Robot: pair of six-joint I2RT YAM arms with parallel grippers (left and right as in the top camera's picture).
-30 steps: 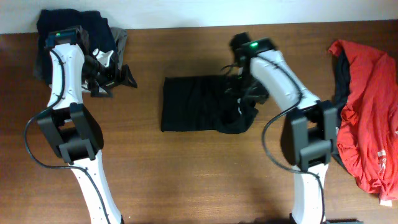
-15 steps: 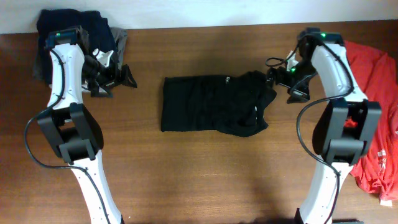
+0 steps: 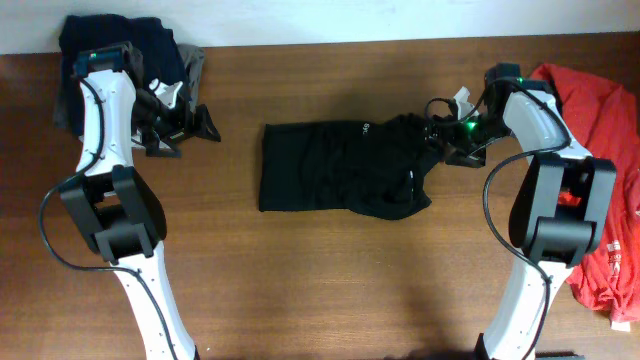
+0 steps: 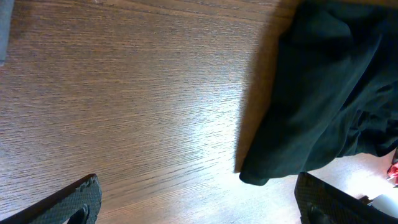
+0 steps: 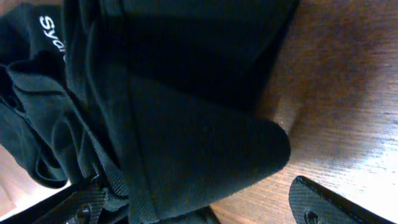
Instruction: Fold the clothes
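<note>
I see the wooden table (image 3: 320,290) with the big black garment (image 3: 320,180) mid-top, rumpled at its right end. A red garment (image 3: 605,120) lies well right of it and a navy and grey heap (image 3: 155,42) far left. My right gripper (image 3: 450,133) gapes wide at its rumpled edge, pinching nothing. My left gripper (image 3: 186,136), left of it, is spread wide and empty.

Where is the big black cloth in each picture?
Overhead: the black garment lies in the middle of the table.
Left wrist: upper right.
Right wrist: fills the left and middle.
Shared landmark: the brown wooden table, in all three. The white lettering shows only overhead and in the right wrist view.
</note>
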